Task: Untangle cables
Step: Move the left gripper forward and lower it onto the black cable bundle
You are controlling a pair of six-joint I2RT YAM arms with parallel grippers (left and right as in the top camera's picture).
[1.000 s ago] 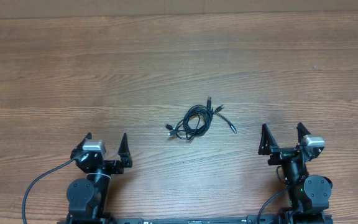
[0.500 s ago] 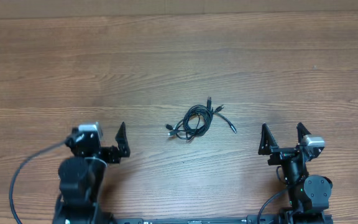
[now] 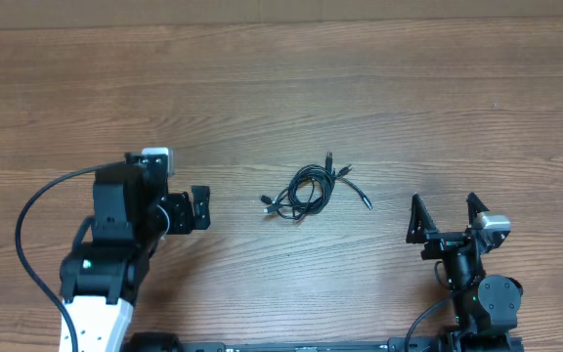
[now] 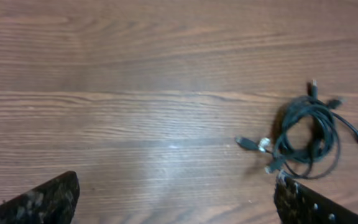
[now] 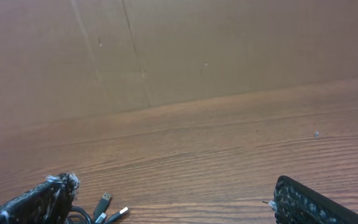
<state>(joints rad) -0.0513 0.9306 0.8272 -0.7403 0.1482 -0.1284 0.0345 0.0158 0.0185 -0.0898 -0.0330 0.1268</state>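
Observation:
The cables (image 3: 306, 191) lie as a small knotted black bundle on the wooden table (image 3: 360, 88), with plug ends sticking out left and right. My left gripper (image 3: 203, 207) hangs open to the left of the bundle, apart from it, its fingers pointing down and forward. In the left wrist view the cables (image 4: 306, 134) sit just above the right fingertip (image 4: 303, 205), and the left gripper (image 4: 176, 205) holds nothing. My right gripper (image 3: 444, 205) stands open to the lower right of the bundle. In the right wrist view two plug ends (image 5: 104, 202) of the cables show beside the left finger (image 5: 36, 202); the right gripper (image 5: 173, 202) is empty.
A thick black arm cable (image 3: 42, 210) loops out to the left of the left arm. A brown cardboard wall (image 5: 166, 50) stands along the table's far edge. Bare wood surrounds the bundle on all sides.
The left arm has lifted from its rest near the front edge and swung forward, so its open gripper now points down at bare table left of the bundle. The right arm and the cables have not moved.

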